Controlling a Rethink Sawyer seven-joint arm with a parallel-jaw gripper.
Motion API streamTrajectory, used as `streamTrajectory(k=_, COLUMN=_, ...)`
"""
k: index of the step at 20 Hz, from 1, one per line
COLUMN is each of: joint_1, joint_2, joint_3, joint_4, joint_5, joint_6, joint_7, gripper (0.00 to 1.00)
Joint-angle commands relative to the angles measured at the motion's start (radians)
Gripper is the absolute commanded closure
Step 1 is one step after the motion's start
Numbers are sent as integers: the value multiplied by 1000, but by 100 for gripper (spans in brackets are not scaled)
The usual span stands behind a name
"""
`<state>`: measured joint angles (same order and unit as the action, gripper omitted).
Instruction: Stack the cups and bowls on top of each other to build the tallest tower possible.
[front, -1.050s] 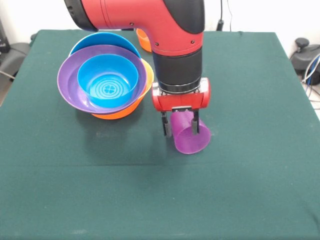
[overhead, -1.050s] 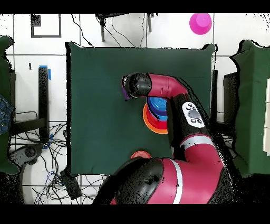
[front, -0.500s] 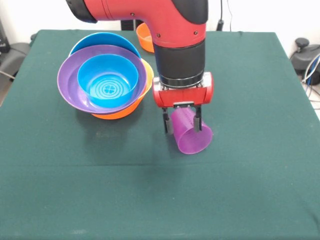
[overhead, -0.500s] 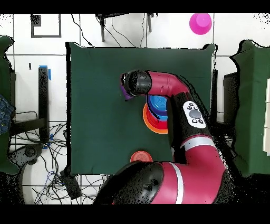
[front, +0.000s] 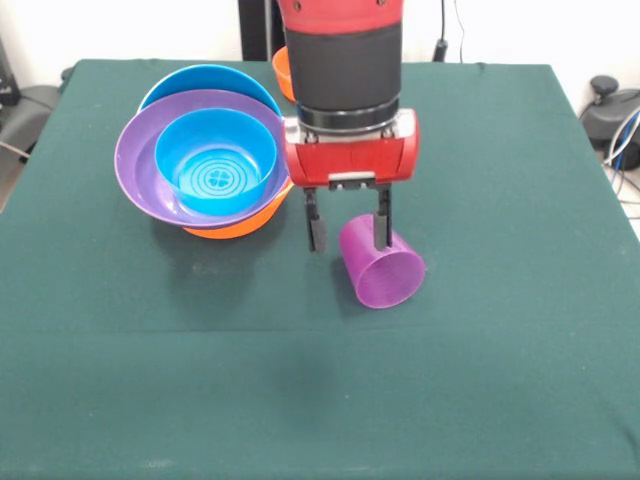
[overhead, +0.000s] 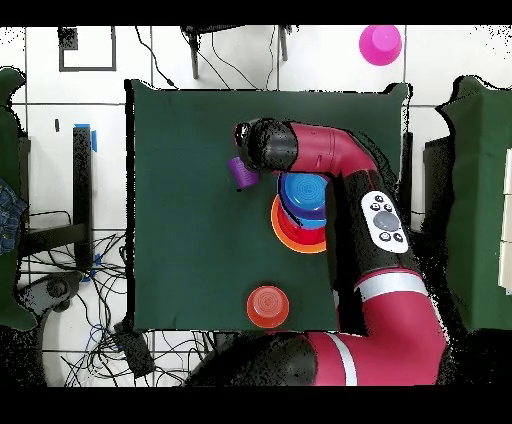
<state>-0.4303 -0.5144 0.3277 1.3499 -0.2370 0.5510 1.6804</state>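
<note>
A dark green cloth covers the tabletop, which stands on a white tiled floor with dark grout lines. Behind it rises a plain white wall. Black cables lie tangled on the floor along one side of the tabletop, near a strip of blue tape. A square black outline is marked on the tiles.
</note>
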Motion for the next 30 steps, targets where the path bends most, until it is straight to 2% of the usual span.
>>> streamTrajectory(k=1, joint_1=-18, joint_2=12, joint_3=111, joint_4=-7, joint_5=-21, joint_6=53, joint_7=-105, gripper=0)
streamTrajectory(k=13, joint_1=-21, joint_2=72, joint_3=145, joint_4=-11, joint_5=-32, joint_6=101, joint_7=-125, gripper=0)
streamTrajectory(k=30, joint_1=-1, joint_2=103, joint_3=121, joint_4=-70, joint_5=-1, joint_6=289, joint_7=-80, gripper=0)
